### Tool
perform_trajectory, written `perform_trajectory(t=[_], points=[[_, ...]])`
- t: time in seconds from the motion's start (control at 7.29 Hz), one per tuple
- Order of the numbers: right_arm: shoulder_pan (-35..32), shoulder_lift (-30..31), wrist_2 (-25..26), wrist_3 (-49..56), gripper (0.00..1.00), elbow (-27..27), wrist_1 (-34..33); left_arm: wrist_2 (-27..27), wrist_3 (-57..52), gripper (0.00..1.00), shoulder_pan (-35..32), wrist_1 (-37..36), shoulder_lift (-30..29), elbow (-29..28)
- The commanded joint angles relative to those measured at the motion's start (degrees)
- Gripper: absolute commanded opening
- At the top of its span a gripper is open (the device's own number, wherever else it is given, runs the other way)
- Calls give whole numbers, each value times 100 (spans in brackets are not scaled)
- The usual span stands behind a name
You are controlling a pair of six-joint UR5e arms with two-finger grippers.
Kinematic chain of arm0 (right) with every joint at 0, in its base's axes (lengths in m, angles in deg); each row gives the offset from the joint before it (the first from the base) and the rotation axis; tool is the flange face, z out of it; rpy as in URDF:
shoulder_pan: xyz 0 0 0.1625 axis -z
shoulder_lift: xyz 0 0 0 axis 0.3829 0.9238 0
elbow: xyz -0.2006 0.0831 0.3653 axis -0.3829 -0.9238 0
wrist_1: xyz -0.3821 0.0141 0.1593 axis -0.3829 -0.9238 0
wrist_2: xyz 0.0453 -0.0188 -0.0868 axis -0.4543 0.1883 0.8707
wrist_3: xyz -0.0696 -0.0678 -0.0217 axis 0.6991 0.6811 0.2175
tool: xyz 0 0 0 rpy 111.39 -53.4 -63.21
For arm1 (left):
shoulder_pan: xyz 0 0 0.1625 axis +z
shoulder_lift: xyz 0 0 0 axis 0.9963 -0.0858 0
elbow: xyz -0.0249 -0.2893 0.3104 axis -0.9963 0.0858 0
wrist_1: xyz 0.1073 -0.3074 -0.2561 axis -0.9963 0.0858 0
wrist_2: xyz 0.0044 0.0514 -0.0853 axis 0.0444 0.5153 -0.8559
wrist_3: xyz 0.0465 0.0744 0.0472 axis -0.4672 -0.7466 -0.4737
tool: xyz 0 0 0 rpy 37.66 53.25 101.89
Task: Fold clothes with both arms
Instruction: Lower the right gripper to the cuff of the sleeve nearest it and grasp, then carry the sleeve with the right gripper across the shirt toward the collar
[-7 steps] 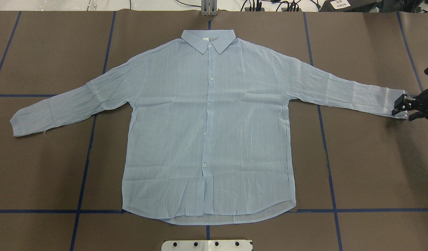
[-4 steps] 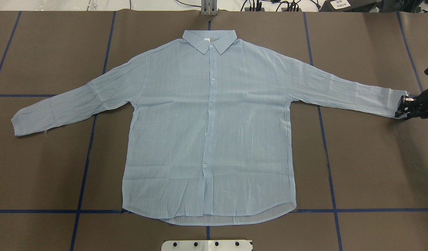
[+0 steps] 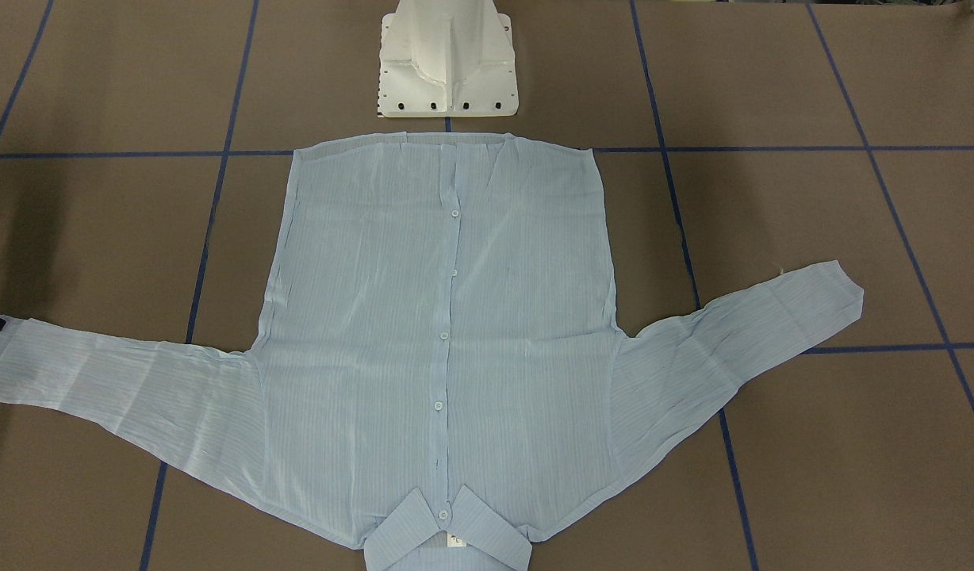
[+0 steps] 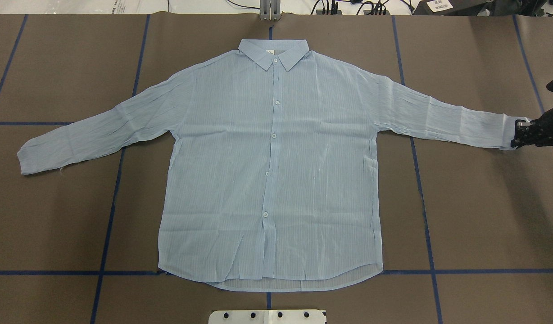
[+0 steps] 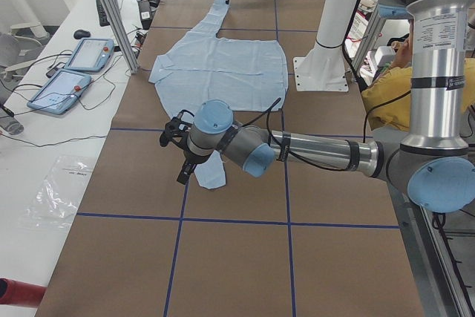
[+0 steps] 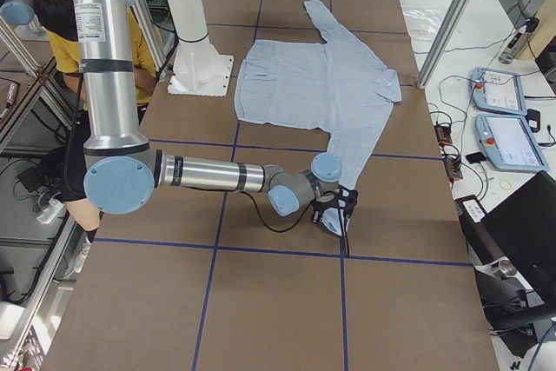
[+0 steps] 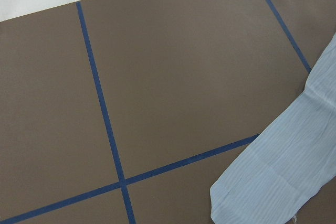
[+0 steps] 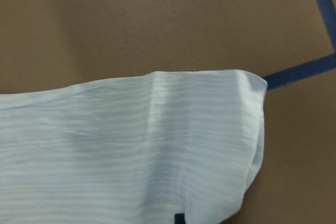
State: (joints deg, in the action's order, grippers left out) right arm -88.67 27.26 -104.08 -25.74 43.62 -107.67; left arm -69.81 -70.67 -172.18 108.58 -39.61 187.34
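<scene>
The light blue striped shirt (image 4: 276,180) lies flat and buttoned on the brown table, collar at the far edge and both sleeves spread out; it also shows in the front-facing view (image 3: 439,317). My right gripper (image 4: 522,133) is shut on the right sleeve cuff (image 4: 506,130) at the table's right side. The right wrist view shows that cuff (image 8: 131,145) close up. My left gripper (image 5: 182,168) shows only in the exterior left view, above the left sleeve cuff (image 5: 211,172); it is open. The left wrist view shows that cuff (image 7: 283,171) lying loose.
The white pedestal base (image 4: 267,316) stands at the near edge behind the shirt's hem. Blue tape lines (image 4: 110,216) cross the table. A metal post (image 4: 269,11) stands at the far edge. Tablets (image 5: 74,68) lie on the side bench; a person in yellow (image 5: 386,94) sits nearby.
The right gripper's fingers stood apart around the right cuff, then shut on it. The cuff and the whole shirt have shifted slightly to the right.
</scene>
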Motion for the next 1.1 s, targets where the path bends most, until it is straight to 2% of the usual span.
perform_trajectory(t=[0.0,0.14,0.55,0.69,0.82,0.96], points=[[23,-48,-19,-149,0,646,-76,0,0,99,0,19,-5,27],[241,-249,-11,-586,0,885,-77,0,0,99,0,19,-5,27],[1382,-1774,103,-2570,0,808,-242,0,0,99,0,19,-5,79],[1717,-2511,513,-2907,0,782,-879,0,0,99,0,19,-5,88],[2085,-3345,1178,-3284,0,677,-1668,0,0,99,0,19,-5,88],[2341,-4058,1611,-3662,0,189,-1841,0,0,99,0,28,-5,88]])
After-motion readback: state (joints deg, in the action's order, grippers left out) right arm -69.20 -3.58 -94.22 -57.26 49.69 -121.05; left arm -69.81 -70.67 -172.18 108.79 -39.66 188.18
